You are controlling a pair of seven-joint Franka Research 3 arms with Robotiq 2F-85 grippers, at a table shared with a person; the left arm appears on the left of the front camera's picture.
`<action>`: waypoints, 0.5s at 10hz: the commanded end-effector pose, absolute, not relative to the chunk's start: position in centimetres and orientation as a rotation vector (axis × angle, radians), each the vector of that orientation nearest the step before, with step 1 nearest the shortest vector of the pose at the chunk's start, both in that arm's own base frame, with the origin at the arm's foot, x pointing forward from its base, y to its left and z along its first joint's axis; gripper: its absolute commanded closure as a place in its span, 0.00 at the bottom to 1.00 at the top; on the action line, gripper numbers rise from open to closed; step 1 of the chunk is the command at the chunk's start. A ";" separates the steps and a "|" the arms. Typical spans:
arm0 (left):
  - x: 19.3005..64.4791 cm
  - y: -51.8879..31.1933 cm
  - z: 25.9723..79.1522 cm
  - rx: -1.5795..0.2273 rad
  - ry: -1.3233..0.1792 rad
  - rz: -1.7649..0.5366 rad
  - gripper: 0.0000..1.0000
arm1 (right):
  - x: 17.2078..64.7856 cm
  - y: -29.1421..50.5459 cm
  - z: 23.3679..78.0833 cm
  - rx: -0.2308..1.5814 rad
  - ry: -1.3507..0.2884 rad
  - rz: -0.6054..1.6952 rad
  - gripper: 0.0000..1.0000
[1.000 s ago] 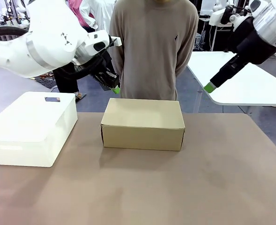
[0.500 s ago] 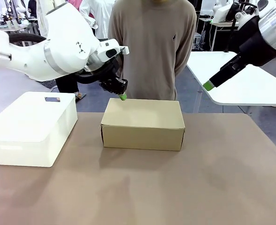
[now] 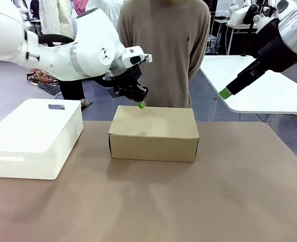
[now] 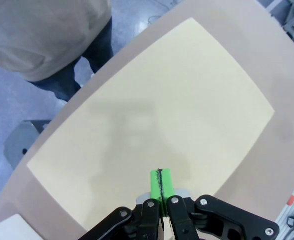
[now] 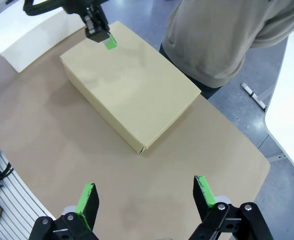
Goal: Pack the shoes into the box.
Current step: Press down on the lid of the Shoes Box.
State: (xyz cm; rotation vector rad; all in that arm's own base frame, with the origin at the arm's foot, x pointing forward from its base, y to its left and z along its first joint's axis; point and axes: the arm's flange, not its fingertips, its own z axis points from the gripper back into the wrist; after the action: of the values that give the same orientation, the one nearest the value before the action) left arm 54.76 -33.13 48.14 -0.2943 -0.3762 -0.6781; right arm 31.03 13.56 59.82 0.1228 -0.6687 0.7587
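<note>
Tan cardboard shoebox [image 3: 154, 132] lid closed on brown surface [image 3: 188, 201], left tool [image 3: 141, 105] pinched closed over its far edge, right tool [image 5: 147, 195] spread open, raised, white bin [image 3: 35, 136] beside.

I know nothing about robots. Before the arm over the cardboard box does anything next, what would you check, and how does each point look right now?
1. Shoebox lid reachable: ok, closed, nothing on top.
2. Left gripper positioned: ok, over the lid's far edge.
3. Left fingers state: shut, empty.
4. Right gripper out of the way: ok, open, raised off to the side.
5. Person clear: ok, standing behind the shoebox, hands not over it.
6. Contact with lid: cannot tell.
</note>
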 end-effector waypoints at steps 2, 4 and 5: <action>56.9 -35.0 48.4 -0.246 -0.342 -0.697 1.00 | 31.2 13.7 60.3 0.113 -0.655 0.755 0.00; 57.9 -35.6 47.7 -0.235 -0.340 -0.711 1.00 | 31.2 13.7 60.3 0.113 -0.655 0.755 0.00; 58.3 -35.8 47.3 -0.235 -0.343 -0.715 1.00 | 31.2 13.7 60.3 0.113 -0.655 0.755 0.00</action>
State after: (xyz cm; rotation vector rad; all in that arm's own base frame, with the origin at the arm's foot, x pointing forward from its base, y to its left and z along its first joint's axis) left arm 57.75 -35.43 47.08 -0.2498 -0.3503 -0.7256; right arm 31.03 13.56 59.83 0.1231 -0.6684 0.7592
